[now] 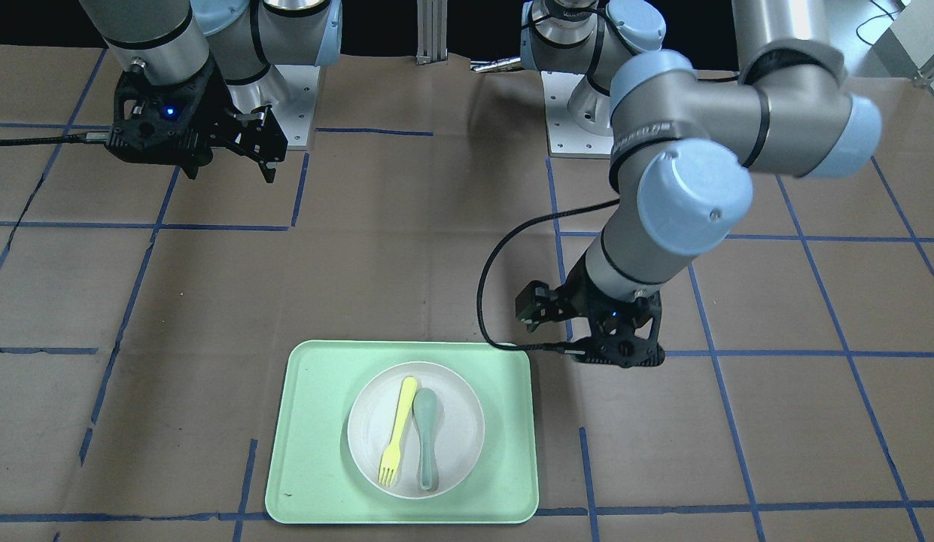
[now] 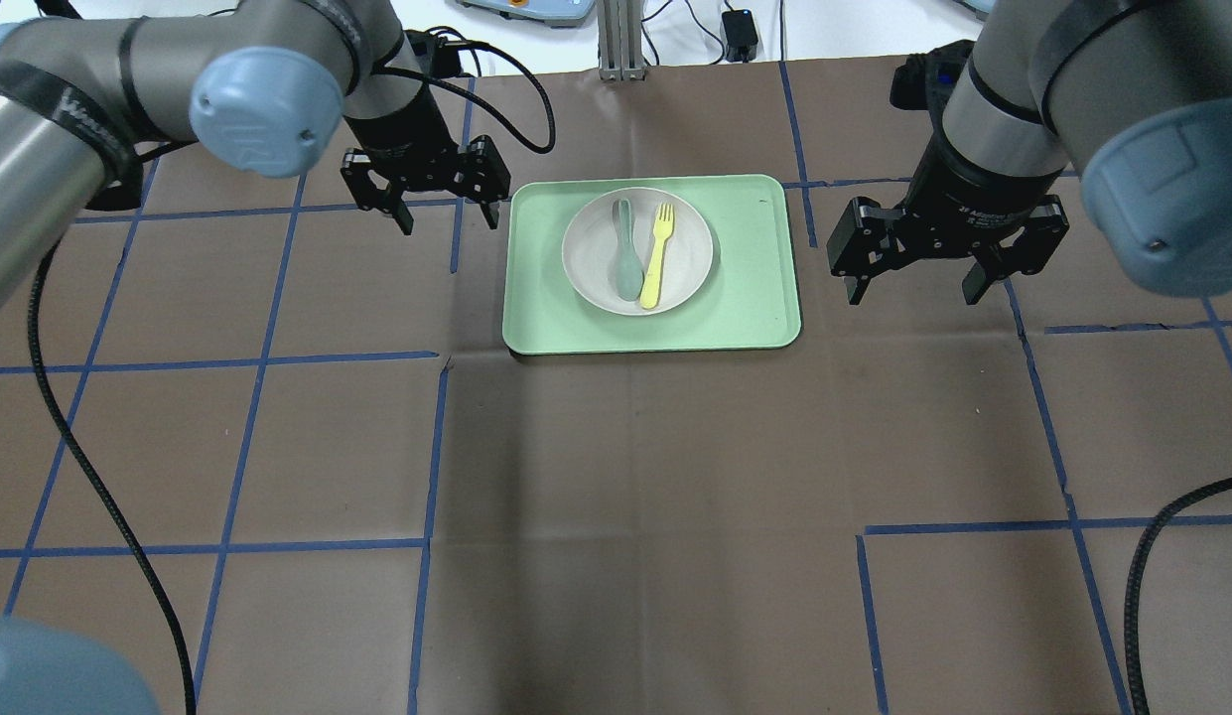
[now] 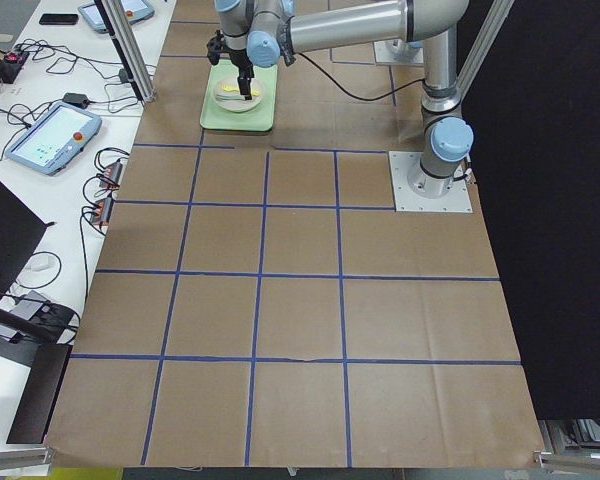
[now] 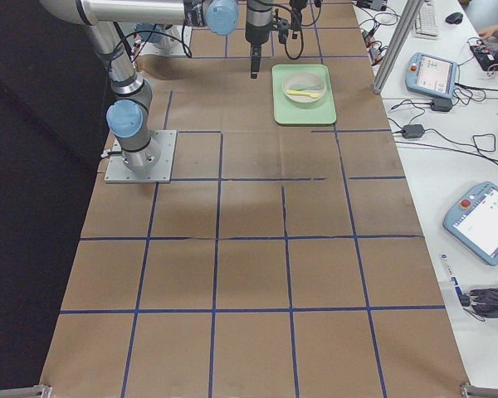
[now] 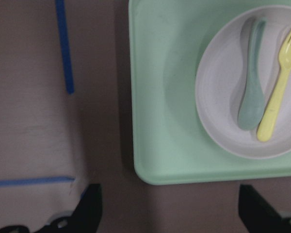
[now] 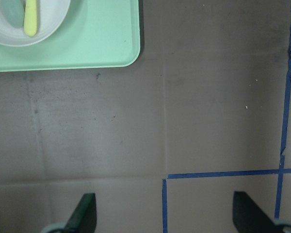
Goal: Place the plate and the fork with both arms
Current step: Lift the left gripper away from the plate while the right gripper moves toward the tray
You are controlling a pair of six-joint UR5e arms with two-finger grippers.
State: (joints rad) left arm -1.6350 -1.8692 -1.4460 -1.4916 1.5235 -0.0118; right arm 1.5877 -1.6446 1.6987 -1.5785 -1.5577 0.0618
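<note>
The fork (image 2: 658, 256) lay on the plate (image 2: 588, 253), tines pointing away from the robot. The left gripper (image 2: 451, 220) and right gripper (image 2: 913, 293) pointed down, flanking the tray (image 2: 754, 298), fingers wide apart.

A pale green tray (image 2: 754, 298) is lying flat on the brown paper (image 2: 625, 497) that is covering the table, with blue tape lines (image 2: 228, 547) crossing the paper in a grid. A grey-green spoon (image 2: 626, 253) is resting over the tray's middle, its bowl end pointing toward the overhead view's bottom. Two teach pendants (image 4: 488, 220) are sitting among cables (image 4: 473, 141) on the white bench (image 4: 448, 191) alongside.
</note>
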